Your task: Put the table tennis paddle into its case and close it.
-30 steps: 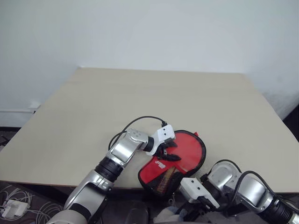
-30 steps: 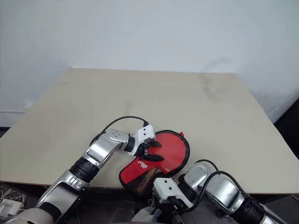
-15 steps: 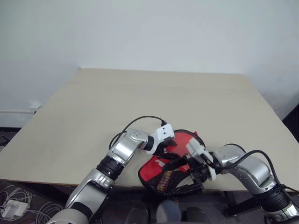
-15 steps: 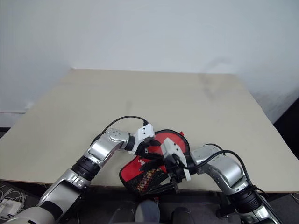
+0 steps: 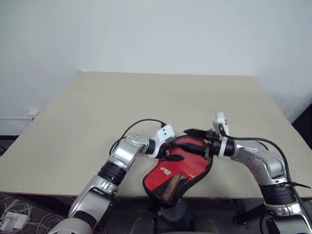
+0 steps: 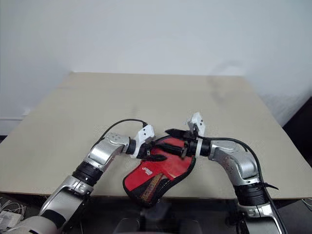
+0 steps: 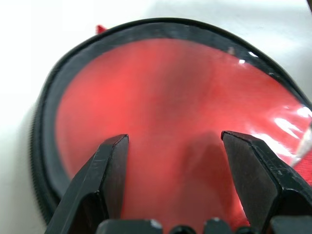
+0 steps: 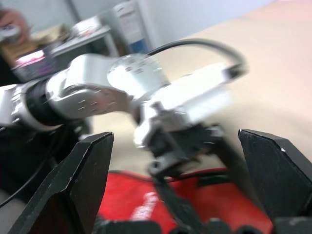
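I have the case as my landmark: it lies red side up at the near edge of the table, its narrow mesh end hanging just over that edge. A second ago my right gripper was down below the table edge, near the case's mesh end, with its fingers closed. Now it has swung up and over to the case's round far end, and its fingers stand wide apart with nothing between them. I read that as the right hand coming in to work the rim of the case, most likely the zip, so the closing step looks to be what is in hand.

My left gripper has barely shifted. It sits over the left part of the case's round face, fingers spread, pressing on or hovering right at the clear panel; I cannot tell whether it pinches any fabric. In the left wrist view the red face and black edging fill the space between its fingers.

The table tennis paddle I cannot make out separately; the red seen through the panel may be its face, so I judge it is already inside, but I would not swear to it.

The two grippers face each other across the case's round end, close but apart.
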Available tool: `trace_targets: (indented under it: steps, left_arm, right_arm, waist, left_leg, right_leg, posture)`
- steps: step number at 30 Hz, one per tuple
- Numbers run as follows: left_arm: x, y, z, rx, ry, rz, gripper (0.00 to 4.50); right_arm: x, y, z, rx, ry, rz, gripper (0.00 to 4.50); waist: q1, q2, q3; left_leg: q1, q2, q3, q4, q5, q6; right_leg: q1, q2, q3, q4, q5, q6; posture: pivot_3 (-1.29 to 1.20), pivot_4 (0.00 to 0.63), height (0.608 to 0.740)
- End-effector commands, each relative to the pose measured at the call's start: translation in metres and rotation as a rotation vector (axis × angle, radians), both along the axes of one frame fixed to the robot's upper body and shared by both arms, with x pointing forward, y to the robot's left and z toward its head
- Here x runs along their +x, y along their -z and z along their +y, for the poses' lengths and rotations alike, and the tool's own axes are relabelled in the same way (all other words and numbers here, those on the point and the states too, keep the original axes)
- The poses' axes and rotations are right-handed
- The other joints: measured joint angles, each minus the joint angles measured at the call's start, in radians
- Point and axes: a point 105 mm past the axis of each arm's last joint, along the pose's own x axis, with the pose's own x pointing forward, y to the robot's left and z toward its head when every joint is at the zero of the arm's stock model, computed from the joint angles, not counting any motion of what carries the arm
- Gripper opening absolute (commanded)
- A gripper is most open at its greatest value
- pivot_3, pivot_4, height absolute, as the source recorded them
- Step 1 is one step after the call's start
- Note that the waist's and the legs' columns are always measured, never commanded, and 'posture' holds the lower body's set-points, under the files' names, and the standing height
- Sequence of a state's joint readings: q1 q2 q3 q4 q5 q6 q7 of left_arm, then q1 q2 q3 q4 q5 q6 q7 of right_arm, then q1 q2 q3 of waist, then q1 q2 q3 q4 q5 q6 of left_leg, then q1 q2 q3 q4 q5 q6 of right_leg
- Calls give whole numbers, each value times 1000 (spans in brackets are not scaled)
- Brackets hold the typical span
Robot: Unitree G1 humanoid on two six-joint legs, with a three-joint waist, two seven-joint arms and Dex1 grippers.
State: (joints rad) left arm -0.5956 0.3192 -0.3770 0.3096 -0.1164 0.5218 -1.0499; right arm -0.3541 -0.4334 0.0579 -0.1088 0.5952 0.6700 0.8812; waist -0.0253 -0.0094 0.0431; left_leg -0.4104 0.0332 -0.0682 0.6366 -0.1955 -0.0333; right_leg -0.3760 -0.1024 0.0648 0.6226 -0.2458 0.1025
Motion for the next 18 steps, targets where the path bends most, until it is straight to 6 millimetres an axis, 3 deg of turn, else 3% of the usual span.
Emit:
trace_targets:
  steps: [1,6,11,18]
  left_arm:
    - [3,-9,13,-20,-20,22,3223]
    - [-4,-31,26,-106,-4,74,3223]
    - [-19,-39,47,-101,27,102,3223]
    - [-23,-38,63,-82,-25,112,3223]
  right_arm:
    - [32,1,-20,-72,185,-14,4431]
    - [54,28,-37,-201,346,86,4431]
    - [46,61,-45,-318,324,237,4431]
    - [30,69,-39,-332,219,321,4431]
  waist:
    - [-6,2,1]
    - [-22,4,3]
    - [-24,4,4]
    - [-24,6,6]
  left_leg:
    - [0,0,0,0,0,0]
    - [-1,0,1,-6,3,4]
    - [-5,0,1,-10,4,6]
    - [-3,0,1,-9,4,6]
  right_leg:
    - [0,0,0,0,0,0]
    - [-3,1,2,1,1,-1]
    - [-8,1,3,1,1,0]
    - [-8,1,4,1,0,-3]
  posture:
    - [0,0,740]
    - [0,0,740]
    - [0,0,740]
    - [0,0,740]
